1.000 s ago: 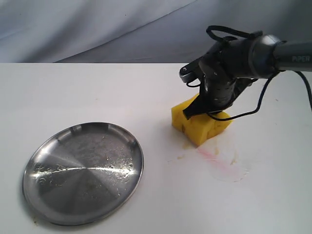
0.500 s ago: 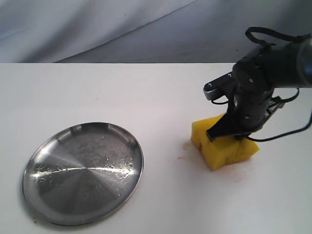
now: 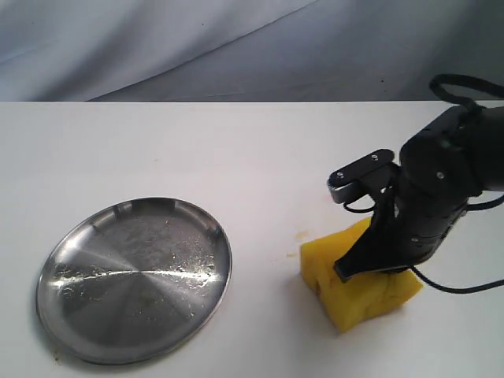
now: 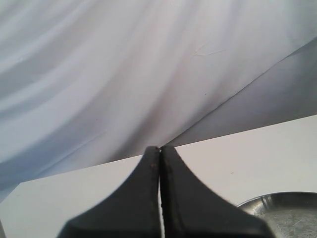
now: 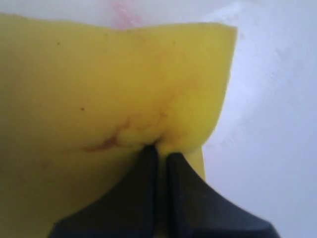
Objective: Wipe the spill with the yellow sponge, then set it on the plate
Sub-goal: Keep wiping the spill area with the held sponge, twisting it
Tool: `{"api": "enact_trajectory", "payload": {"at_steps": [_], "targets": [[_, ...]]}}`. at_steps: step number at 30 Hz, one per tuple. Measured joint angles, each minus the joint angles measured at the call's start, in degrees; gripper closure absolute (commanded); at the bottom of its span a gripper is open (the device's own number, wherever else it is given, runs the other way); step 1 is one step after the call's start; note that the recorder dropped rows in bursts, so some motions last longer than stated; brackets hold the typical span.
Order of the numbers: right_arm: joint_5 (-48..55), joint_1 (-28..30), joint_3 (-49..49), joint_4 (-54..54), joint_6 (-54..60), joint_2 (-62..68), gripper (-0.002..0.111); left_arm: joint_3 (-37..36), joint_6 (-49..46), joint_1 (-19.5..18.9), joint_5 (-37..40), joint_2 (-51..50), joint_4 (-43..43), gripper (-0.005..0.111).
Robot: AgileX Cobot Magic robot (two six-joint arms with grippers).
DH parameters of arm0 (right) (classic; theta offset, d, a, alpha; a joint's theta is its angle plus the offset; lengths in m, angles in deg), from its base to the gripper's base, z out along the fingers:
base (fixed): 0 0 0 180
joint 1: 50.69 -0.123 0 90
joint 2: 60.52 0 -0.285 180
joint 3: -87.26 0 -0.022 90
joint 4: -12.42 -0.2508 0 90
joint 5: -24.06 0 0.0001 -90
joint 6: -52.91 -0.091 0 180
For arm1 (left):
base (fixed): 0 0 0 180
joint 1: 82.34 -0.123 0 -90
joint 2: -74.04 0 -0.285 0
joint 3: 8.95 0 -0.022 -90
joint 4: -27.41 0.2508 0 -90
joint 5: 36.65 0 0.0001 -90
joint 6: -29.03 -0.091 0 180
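- Left gripper (image 4: 159, 149) had its jaws pressed together with nothing between them. It was raised off the table (image 3: 157, 150) and not seen in the exterior view.
- Plate (image 3: 134, 279) sat at the left of the table, holding only streaks and crumbs. Its rim also showed in the left wrist view (image 4: 280, 208).
- A few yellowish specks (image 3: 299, 234) lay on the table between the plate and the sponge.
- Yellow sponge (image 3: 354, 298) sat flat on the table at right, well apart from the plate. It had brownish stains along the crease (image 5: 114, 141).
- Right gripper (image 3: 368, 266) was clamped nearly shut on a pinch of the sponge top, pressing it down.
- Spill (image 5: 123, 9) showed only as a pink smear and wet sheen past the sponge edge in the right wrist view. Whether more lay under the sponge could not be told.
- Risk, judged: the shallow pinch on soft foam could tear free or slip on the lift.
- Risk: a soaked sponge could drip on the long carry to the plate.
- Risk: lifting too early would leave the pink residue unwiped.
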Motion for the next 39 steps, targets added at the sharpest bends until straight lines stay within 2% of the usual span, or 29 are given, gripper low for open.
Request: {"api": "enact_trajectory", "payload": {"at_steps": [3, 6, 11, 16, 19, 24, 30, 35, 39], "targets": [[-2.9, -3.1, 1.1, -0.4, 0.0, 1.8, 0.108, 0.0, 0.0, 0.0, 0.0, 0.0, 0.0, 0.107], [-2.3, -3.8, 4.9, -0.5, 0.0, 6.0, 0.108, 0.0, 0.0, 0.0, 0.0, 0.0, 0.0, 0.107], [2.9, -3.7, 18.5, 5.0, -1.4, 16.7, 0.108, 0.0, 0.0, 0.0, 0.0, 0.0, 0.0, 0.107], [6.3, 0.6, 33.5, 6.7, -1.9, 25.4, 0.108, 0.0, 0.0, 0.0, 0.0, 0.0, 0.0, 0.107], [7.6, 4.4, 36.6, 6.9, -1.8, 27.1, 0.108, 0.0, 0.0, 0.0, 0.0, 0.0, 0.0, 0.107], [12.1, 7.5, 35.3, 7.9, -0.8, 26.3, 0.108, 0.0, 0.0, 0.0, 0.0, 0.0, 0.0, 0.107], [10.5, 7.5, 24.6, 6.2, -0.7, 18.9, 0.108, 0.0, 0.0, 0.0, 0.0, 0.0, 0.0, 0.107], [9.8, 5.2, 16.1, 6.0, -0.7, 13.8, 0.108, 0.0, 0.0, 0.0, 0.0, 0.0, 0.0, 0.107], [9.8, 1.0, 11.2, 7.4, -0.6, 11.6, 0.108, 0.0, 0.0, 0.0, 0.0, 0.0, 0.0, 0.107]]}}
